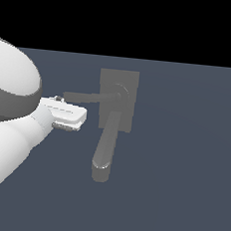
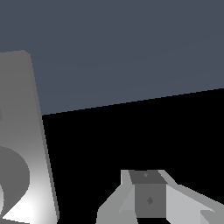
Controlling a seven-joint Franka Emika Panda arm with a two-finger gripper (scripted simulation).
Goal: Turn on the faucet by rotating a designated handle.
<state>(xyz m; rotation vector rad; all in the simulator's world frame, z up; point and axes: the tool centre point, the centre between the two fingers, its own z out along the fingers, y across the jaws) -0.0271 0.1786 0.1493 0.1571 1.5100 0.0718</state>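
Looking at the exterior view, we find the dull grey faucet with its flat rectangular base plate sitting at the centre of the frame on the flat blue-grey floor. 1 thick rounded spout runs from the plate down toward the lower middle of the frame. The thin, straight grey bar handle leaves a small round hub near the top of the plate and points toward the exterior view's left.

We see the white robot arm filling the left side of the frame, its bulky links curving in from the left edge. The white gripper lies just below the free end of the handle, close beside it; we cannot tell whether it touches the bar. Its fingers are not separately visible from here, so we cannot tell how wide the jaws stand.

In the wrist view, we make out a pale grey slab of the faucet at the left side of the frame, and a light grey finger of the gripper at the lower middle, with nothing visibly against it.
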